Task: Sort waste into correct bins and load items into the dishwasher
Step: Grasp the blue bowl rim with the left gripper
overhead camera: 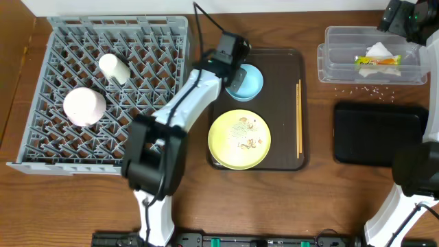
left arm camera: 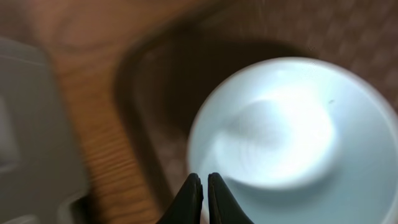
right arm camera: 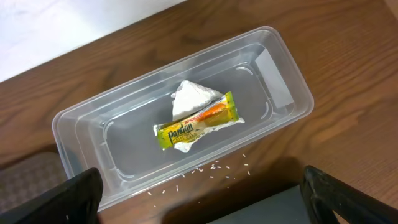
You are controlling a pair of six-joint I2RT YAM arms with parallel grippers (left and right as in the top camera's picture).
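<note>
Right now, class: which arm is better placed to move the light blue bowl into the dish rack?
Left, probably. The left end effector sits shut at the light blue bowl, next to the dish rack. The right end effector hangs open over the clear tub, far off.

A: Was there room over the dish rack (overhead camera: 116, 89)?
B: Its right half lay bare; the white cup (overhead camera: 114, 67) and the upturned white bowl (overhead camera: 85, 106) took the left. The left arm (overhead camera: 199, 89) slanted across its front right corner.
A: And the brown tray (overhead camera: 281, 82)?
B: The light blue bowl (overhead camera: 250, 82) and yellow plate (overhead camera: 239, 140) filled its left side; the chopsticks (overhead camera: 299, 116) lay along the right edge, a bare strip between.
A: The clear tub (right arm camera: 292, 93)?
B: Open from above; napkin (right arm camera: 189, 96) and wrapper (right arm camera: 196, 122) sat mid-floor, both ends free.
</note>
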